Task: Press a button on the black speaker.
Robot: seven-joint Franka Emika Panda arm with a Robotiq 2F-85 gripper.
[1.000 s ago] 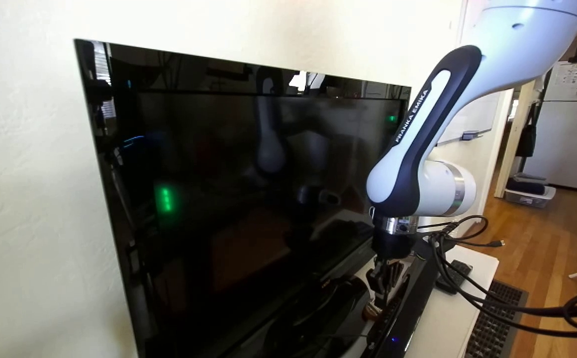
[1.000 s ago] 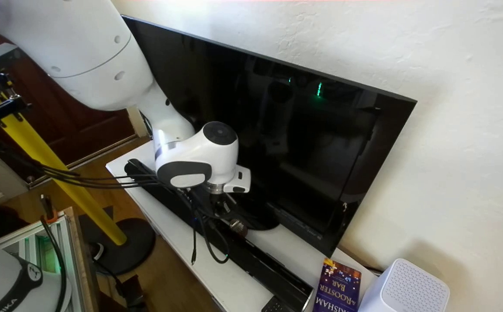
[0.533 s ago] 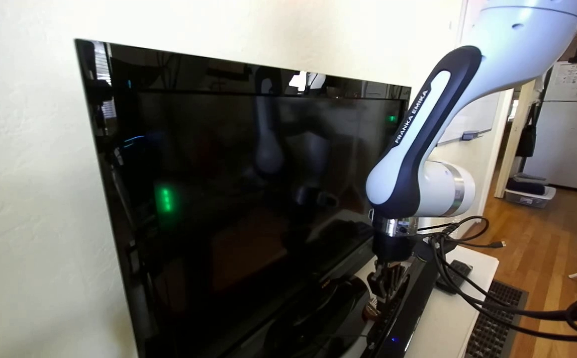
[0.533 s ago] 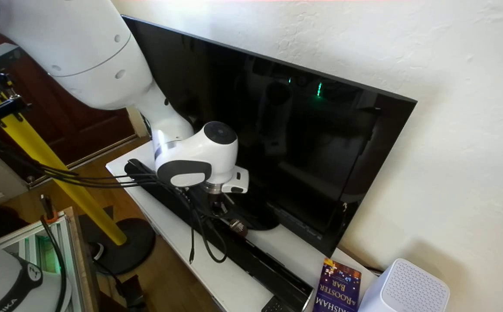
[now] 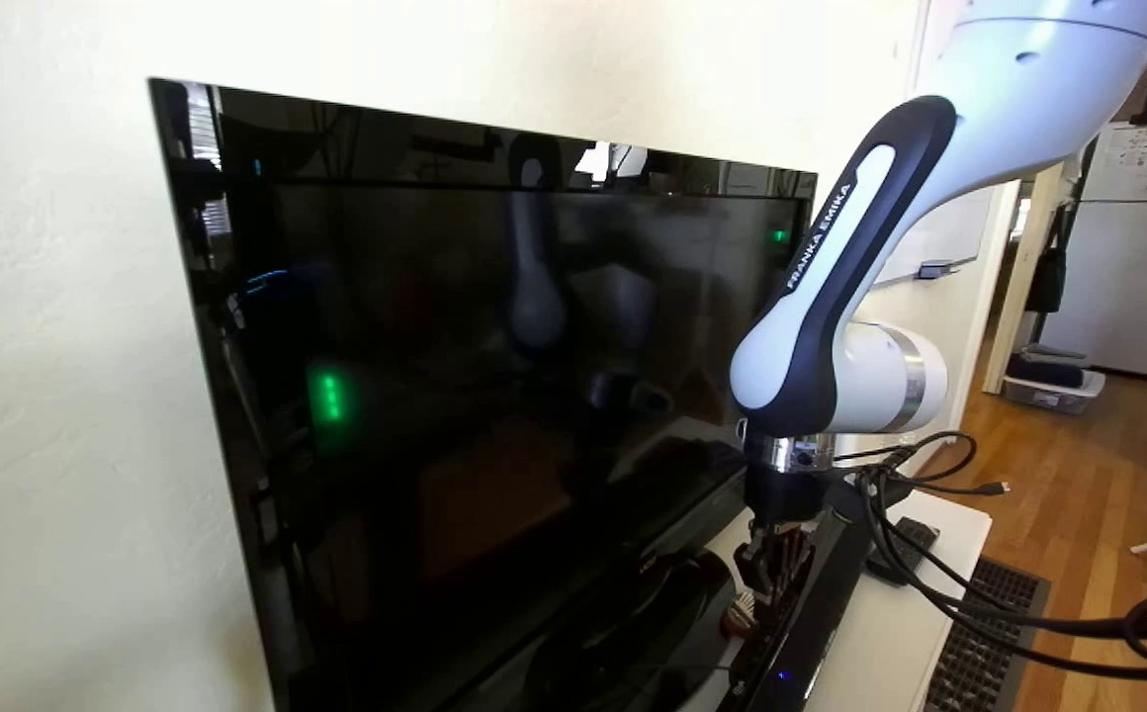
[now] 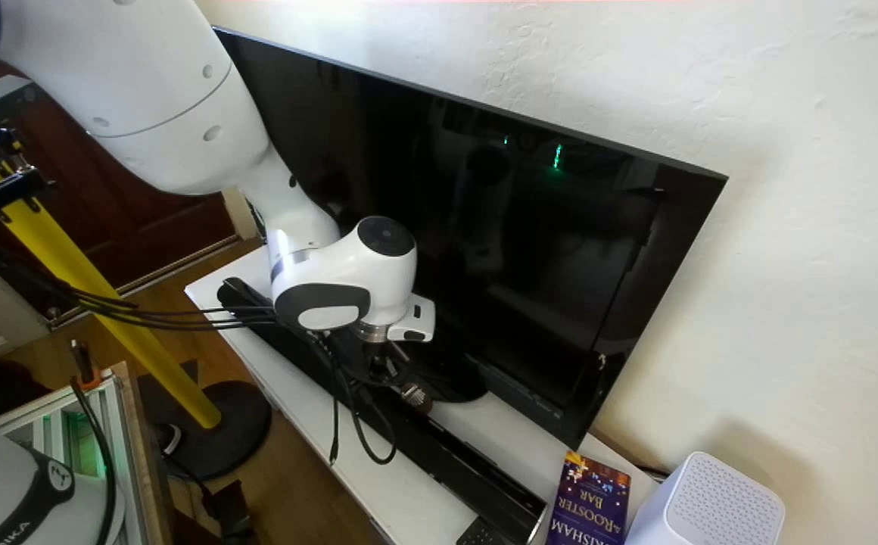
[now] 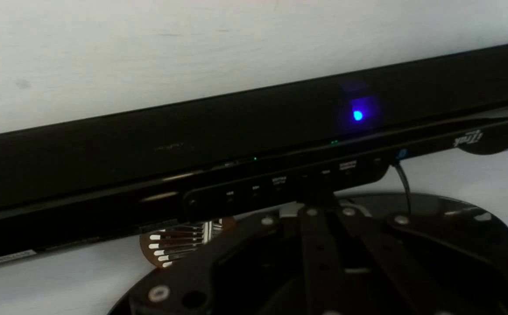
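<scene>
Slightly lower than half a second ago, the white arm [image 6: 348,265] now reaches down over the white table [image 6: 401,492], while the black speaker [image 7: 236,122] lies where it did. That speaker is a long, low bar set across the table in front of the big glossy screen [image 6: 560,250]; in the wrist view it runs on a slant from edge to edge, with a blue light [image 7: 358,115] glowing on it. Along its side toward the screen's dark round base [image 7: 464,218] is a strip of small labelled buttons [image 7: 279,188].

The gripper [image 7: 319,199] points down at that strip, a little right of its middle in the wrist view. Its fingers are drawn together and empty, but the tips are so dark against the black plastic that I cannot tell whether they touch a button or stand just above it.

Just beside the speaker, partly hidden by the gripper in the wrist view, lies a brown thumb piano [image 7: 177,245] with metal tines. In an exterior view, a book [image 6: 590,499] lies near the speaker's end, next to a white perforated box [image 6: 726,492]. A black remote [image 5: 915,542] rests beside the speaker, on the side away from the screen, and dark cables [image 5: 1078,620] trail beside the arm.
</scene>
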